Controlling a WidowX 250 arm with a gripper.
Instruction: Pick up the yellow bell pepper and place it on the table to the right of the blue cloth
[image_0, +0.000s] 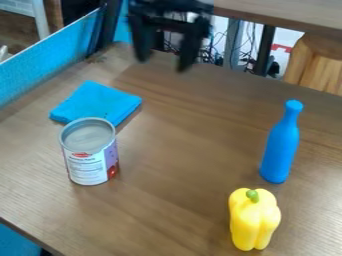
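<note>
The end effector (163, 63) hangs above the far part of the bench (174, 175), its two fingers spread well apart and nothing between them. The blue folded cloth (100, 100) looks nearest to it, lying flat at the left of the view, just behind the can (88, 155). For a sound grip on the cloth, the fingers would best come down over its far or right-hand side, keeping off the can, which stands so close that a wide-open approach at the near edge could knock it. Lining up over a raised fold, going low enough to catch more than the top layer and closing gently should suit something this soft; too shallow a pinch would probably slip or drag only one layer.

The cloth is a plain bright blue, folded into a thick, roughly square pad with soft, rounded edges. The can hides part of its near edge, and whether the two touch I cannot tell. The can stands upright, with a grey top and a pale label marked with red and purple. Well apart, on the right, a smooth blue bottle (279, 150) stands behind a glossy yellow pepper (254, 220) with a green stem
</note>
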